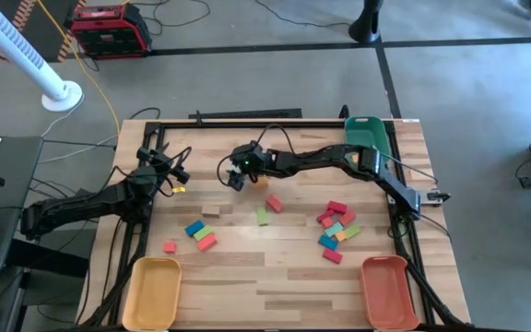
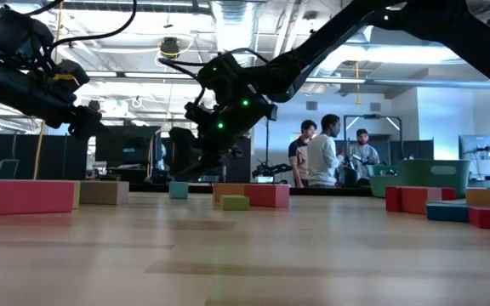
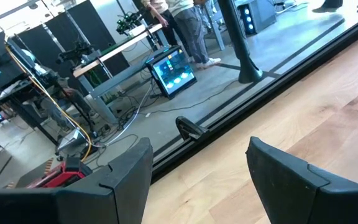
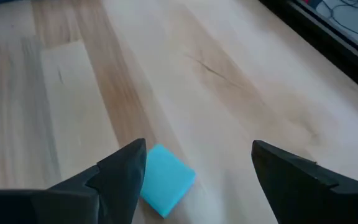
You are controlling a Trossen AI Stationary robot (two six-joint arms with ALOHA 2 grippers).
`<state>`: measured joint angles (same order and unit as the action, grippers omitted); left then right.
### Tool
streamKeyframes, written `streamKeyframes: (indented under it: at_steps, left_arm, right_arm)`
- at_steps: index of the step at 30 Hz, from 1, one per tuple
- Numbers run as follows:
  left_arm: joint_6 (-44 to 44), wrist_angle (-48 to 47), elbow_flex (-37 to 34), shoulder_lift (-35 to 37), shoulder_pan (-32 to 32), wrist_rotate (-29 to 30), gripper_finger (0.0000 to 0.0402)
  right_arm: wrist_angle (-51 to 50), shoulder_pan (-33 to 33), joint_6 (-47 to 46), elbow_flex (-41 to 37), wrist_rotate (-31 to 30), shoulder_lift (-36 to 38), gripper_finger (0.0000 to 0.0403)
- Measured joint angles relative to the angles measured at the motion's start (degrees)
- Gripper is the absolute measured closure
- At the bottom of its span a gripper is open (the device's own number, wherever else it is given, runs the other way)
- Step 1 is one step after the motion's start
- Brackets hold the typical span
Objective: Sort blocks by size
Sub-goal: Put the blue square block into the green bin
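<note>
My right gripper (image 4: 197,168) is open, reaching to the table's middle (image 1: 236,181) and slanting down. A teal-blue block (image 4: 168,180) lies flat on the wood between its fingers, close beside one of them; in the low view this block (image 2: 178,189) sits just below the fingertips. Other blocks lie loose: a tan one (image 1: 212,210), a green one (image 1: 262,216), a red one (image 1: 274,203), a small group (image 1: 199,232) and a larger cluster (image 1: 337,226). My left gripper (image 3: 197,174) is open and holds nothing, raised near the table's left edge (image 1: 175,175).
A green bin (image 1: 367,134) stands at the far right, a yellow tray (image 1: 153,290) at the near left and an orange tray (image 1: 383,290) at the near right. A black frame (image 1: 247,115) runs along the table's far edge. People stand in the room behind (image 2: 326,149).
</note>
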<state>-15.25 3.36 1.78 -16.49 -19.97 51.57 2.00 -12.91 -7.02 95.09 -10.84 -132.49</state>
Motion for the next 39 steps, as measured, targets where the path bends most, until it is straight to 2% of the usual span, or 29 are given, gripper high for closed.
streamKeyframes:
  at_steps: [5,11,19,31,39]
  left_arm:
    - [0.00,0.00,-0.02,0.00,0.00,-0.02,0.0154]
    - [-0.02,0.00,-0.01,0.00,0.00,0.00,0.0154]
    - [-0.01,0.00,-0.01,0.00,0.00,-0.01,0.0154]
    - [-0.01,0.00,0.00,0.00,0.00,0.00,0.0154]
    - [0.00,0.00,-0.02,0.00,0.00,0.00,0.0154]
  right_arm:
    - [-0.89,0.12,-2.46,0.00,1.78,0.00,0.0083]
    - [-3.01,0.12,-3.68,0.00,0.56,0.00,0.0085]
    - [-2.80,0.12,-4.91,0.02,1.69,-0.76,0.0085]
    - [-7.57,0.16,-6.06,-0.07,1.84,-1.14,0.0086]
    - [-11.11,0.05,-6.02,0.00,1.67,-1.01,0.0114]
